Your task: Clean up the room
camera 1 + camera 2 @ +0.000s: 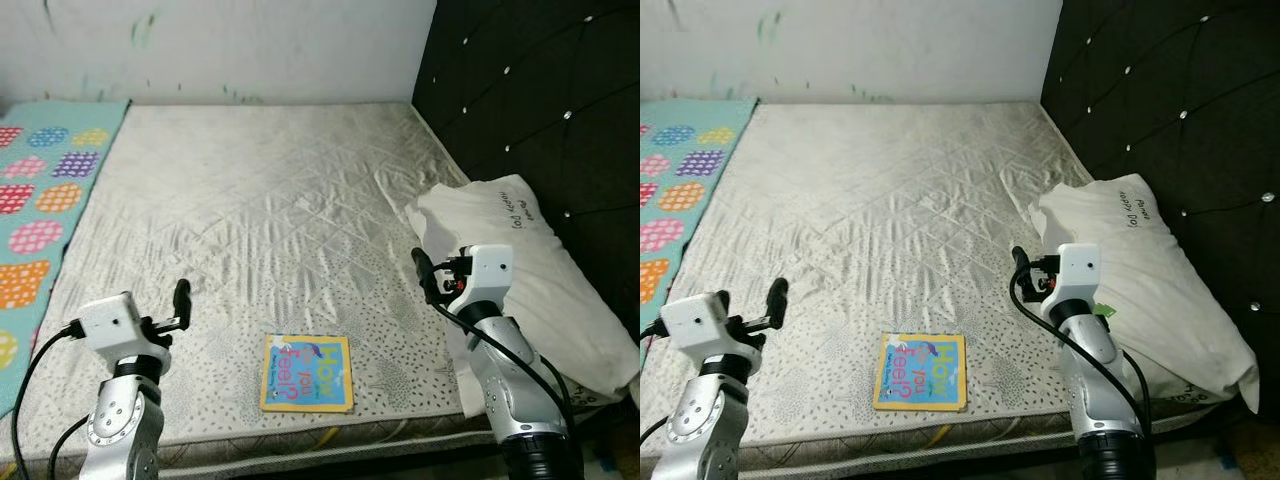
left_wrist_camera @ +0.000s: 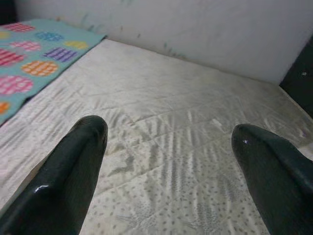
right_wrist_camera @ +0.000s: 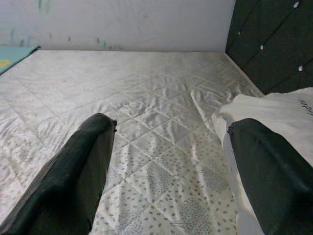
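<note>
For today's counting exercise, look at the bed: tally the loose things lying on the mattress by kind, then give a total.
Books: 1, the yellow-edged picture book near the mattress's front edge.
Pillows: 1, the white pillow by the black headboard.
Blankets: 1, the teal patterned blanket along the left side.
Total: 3

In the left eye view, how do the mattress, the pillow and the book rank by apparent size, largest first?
1. Mattress, by far the largest.
2. Pillow, partly hidden behind the right arm.
3. Book, smallest, though it lies nearest the camera.
</note>
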### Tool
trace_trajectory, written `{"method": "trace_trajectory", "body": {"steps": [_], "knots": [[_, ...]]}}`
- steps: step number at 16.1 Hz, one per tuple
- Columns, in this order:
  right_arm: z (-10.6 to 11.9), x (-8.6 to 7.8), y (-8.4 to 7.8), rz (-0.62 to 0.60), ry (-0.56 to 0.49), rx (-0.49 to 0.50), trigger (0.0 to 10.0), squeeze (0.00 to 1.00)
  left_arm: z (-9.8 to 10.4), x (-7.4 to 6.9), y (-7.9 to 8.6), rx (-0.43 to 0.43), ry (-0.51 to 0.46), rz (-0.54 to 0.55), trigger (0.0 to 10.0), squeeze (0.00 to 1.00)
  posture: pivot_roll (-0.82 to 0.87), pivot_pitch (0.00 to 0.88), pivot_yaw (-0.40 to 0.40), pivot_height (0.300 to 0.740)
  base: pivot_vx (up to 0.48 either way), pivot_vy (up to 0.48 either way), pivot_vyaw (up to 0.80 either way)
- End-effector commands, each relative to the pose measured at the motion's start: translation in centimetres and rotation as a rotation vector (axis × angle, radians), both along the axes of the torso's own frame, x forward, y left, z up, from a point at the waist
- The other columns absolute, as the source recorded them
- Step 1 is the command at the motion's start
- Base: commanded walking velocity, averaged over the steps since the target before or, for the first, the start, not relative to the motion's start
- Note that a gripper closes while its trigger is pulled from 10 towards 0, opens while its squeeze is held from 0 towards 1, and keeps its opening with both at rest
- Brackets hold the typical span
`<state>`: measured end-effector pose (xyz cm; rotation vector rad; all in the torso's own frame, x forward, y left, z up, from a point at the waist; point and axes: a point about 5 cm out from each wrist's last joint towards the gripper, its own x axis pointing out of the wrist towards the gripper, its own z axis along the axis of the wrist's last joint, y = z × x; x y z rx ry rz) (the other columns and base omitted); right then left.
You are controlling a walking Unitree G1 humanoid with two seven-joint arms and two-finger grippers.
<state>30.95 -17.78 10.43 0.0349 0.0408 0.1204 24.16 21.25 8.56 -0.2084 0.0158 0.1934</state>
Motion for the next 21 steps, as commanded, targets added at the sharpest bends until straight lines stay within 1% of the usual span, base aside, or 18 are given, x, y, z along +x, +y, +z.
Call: {"method": "trace_trajectory", "body": {"steps": [1, 4, 7, 11, 14, 16, 18, 21], "knots": [[0.3, 0.1, 0.3, 0.021, -0.006, -0.003, 10.0, 0.00, 0.0, -0.2, 0.3, -0.016, 0.012, 0.024, 10.0, 0.00, -0.06, 0.075, -0.046, 0.740, 0.000, 0.000, 0.00], [0.3, -0.1, 0.5, 0.043, -0.003, -0.011, 10.0, 0.00, 0.0, -0.4, 0.6, -0.036, 0.018, 0.044, 10.0, 0.00, -0.07, 0.107, -0.051, 0.740, 0.000, 0.000, 0.00], [0.1, -0.7, 0.5, 0.055, 0.009, -0.011, 10.0, 0.00, 0.2, -0.7, 0.5, -0.059, 0.025, 0.057, 10.0, 0.00, -0.07, 0.136, -0.049, 0.740, 0.000, 0.000, 0.00], [-0.3, -1.4, 0.8, 0.083, 0.030, 0.002, 10.0, 0.00, 0.3, -1.0, 0.4, -0.070, 0.031, 0.060, 10.0, 0.00, -0.06, 0.150, -0.048, 0.697, 0.000, 0.000, 0.00], [-0.2, -1.3, 1.1, 0.096, 0.032, 0.004, 10.0, 0.00, 0.3, -1.1, 0.3, -0.075, 0.039, 0.061, 10.0, 0.00, -0.06, 0.151, -0.053, 0.658, 0.000, 0.000, 0.00], [-0.2, -1.3, 1.1, 0.099, 0.034, 0.005, 10.0, 0.00, 0.4, -1.2, 0.3, -0.074, 0.040, 0.062, 10.0, 0.00, -0.06, 0.151, -0.054, 0.644, 0.000, 0.000, 0.00], [-0.1, -1.3, 1.1, 0.102, 0.033, 0.005, 10.0, 0.00, 0.4, -1.2, 0.4, -0.077, 0.043, 0.080, 10.0, 0.00, -0.06, 0.149, -0.054, 0.615, 0.000, 0.000, 0.00], [-0.1, -1.2, 0.9, 0.097, 0.037, 0.009, 10.0, 0.00, 0.4, -1.2, 0.5, -0.078, 0.050, 0.097, 10.0, 0.00, -0.06, 0.149, -0.054, 0.615, 0.000, 0.000, 0.00]]}}
